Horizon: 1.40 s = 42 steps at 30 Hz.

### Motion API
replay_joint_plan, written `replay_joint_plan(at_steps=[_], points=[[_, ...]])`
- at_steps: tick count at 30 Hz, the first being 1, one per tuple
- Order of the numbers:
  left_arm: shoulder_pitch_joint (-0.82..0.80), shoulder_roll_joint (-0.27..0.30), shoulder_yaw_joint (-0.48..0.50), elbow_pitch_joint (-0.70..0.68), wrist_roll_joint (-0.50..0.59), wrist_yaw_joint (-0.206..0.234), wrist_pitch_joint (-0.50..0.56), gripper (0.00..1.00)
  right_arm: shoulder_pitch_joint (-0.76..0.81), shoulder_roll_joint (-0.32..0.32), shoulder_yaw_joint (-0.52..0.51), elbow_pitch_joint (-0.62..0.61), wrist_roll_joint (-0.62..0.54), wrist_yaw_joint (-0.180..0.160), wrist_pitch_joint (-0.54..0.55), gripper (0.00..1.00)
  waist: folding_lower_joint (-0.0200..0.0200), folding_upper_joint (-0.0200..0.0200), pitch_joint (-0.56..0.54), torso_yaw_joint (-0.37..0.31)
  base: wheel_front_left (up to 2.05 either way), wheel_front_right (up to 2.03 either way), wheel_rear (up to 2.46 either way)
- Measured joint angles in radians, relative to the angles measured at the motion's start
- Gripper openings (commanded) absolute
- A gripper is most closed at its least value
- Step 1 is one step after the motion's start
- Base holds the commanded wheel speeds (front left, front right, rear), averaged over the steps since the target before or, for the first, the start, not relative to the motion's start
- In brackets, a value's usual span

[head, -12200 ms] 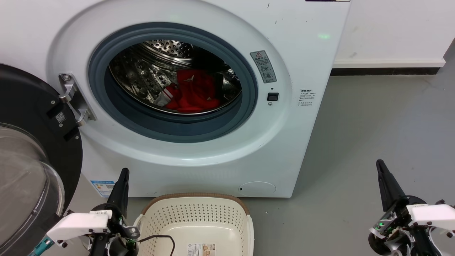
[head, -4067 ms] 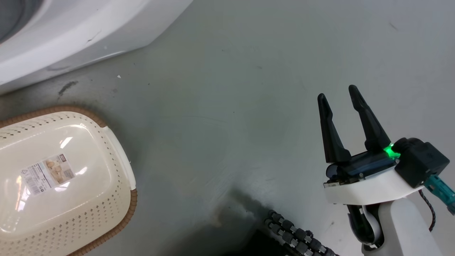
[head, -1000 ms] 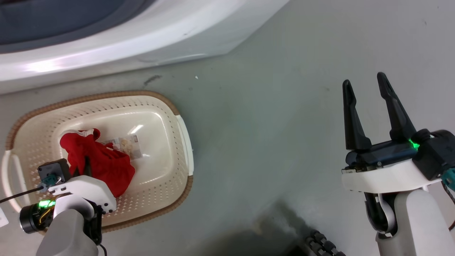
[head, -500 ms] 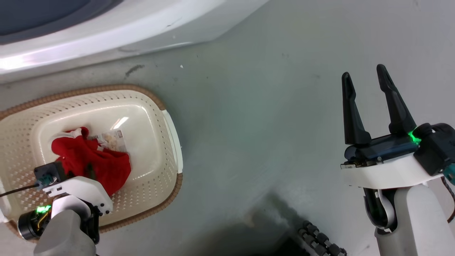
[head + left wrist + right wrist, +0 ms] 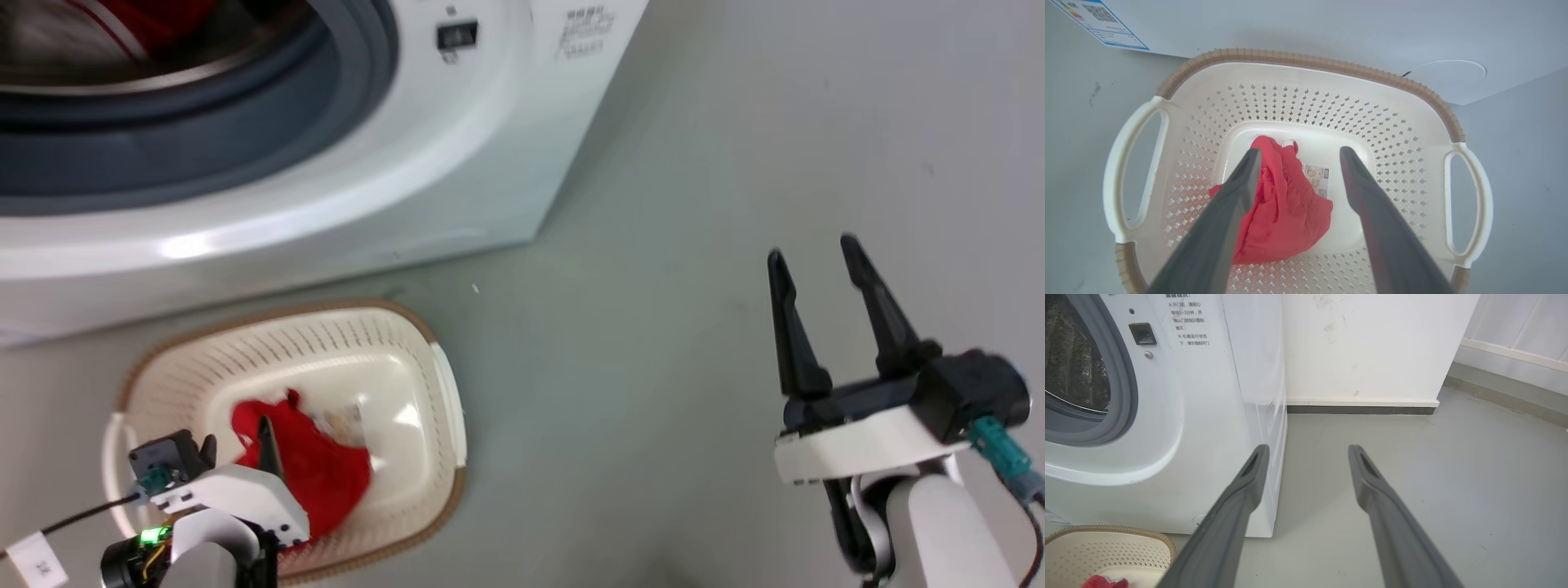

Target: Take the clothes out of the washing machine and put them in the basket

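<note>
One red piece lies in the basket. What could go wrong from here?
The left end effector hangs open over the red garment in the basket, well clear of the cloth; lifting away should not snag it. More red clothes lie in the washing machine, and the basket sits close in front, so an arm reaching in could knock it.

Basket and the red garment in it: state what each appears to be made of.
The basket looks like moulded plastic: cream, slightly glossy, with regular punched holes and one-piece handles; its brown rim seems a woven-textured band, material unclear. The red garment looks like soft matt fabric, crumpled in folds.
</note>
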State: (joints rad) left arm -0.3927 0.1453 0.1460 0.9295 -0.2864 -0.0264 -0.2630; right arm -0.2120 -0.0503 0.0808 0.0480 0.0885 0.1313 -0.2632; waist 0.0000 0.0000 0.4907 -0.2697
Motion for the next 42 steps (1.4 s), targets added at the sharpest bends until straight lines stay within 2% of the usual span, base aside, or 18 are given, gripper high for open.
replay_joint_plan(at_steps=[11, 17, 22, 28, 35, 42], points=[[0.125, -0.068, 0.006, -0.33, 0.11, -0.036, 0.0, 1.0, 0.089, 0.0, -0.03, 0.039, -0.031, 0.0, 0.019, 1.0, -0.0002, 0.0, -0.236, 0.087, 0.0, 0.0, 0.0], [0.184, -0.085, -0.023, -0.521, 0.164, -0.043, 0.0, 1.0, 0.133, 0.0, -0.041, 0.025, -0.042, 0.0, 0.042, 1.0, -0.0003, 0.0, -0.32, 0.136, 0.0, 0.0, 0.0], [0.203, -0.088, -0.05, -0.615, 0.19, -0.044, 0.0, 1.0, 0.146, 0.0, -0.038, 0.012, -0.039, 0.0, 0.053, 1.0, -0.0003, 0.0, -0.356, 0.163, 0.0, 0.0, 0.0], [0.144, -0.077, -0.067, -0.603, 0.217, -0.043, 0.0, 1.0, 0.151, 0.0, -0.015, 0.003, -0.03, 0.0, 0.059, 1.0, -0.0002, 0.0, -0.352, 0.149, 0.0, 0.0, 0.0], [0.013, -0.013, -0.06, -0.5, 0.229, -0.043, 0.002, 1.0, 0.136, -0.001, 0.009, 0.004, -0.003, 0.0, 0.049, 1.0, -0.0001, 0.0, -0.303, 0.097, 0.0, 0.0, 0.0], [-0.185, 0.077, -0.05, -0.388, 0.24, -0.042, 0.049, 1.0, 0.086, -0.001, 0.032, 0.005, 0.026, 0.0, 0.027, 1.0, 0.0001, 0.0, -0.2, 0.048, 0.0, 0.0, 0.0]])
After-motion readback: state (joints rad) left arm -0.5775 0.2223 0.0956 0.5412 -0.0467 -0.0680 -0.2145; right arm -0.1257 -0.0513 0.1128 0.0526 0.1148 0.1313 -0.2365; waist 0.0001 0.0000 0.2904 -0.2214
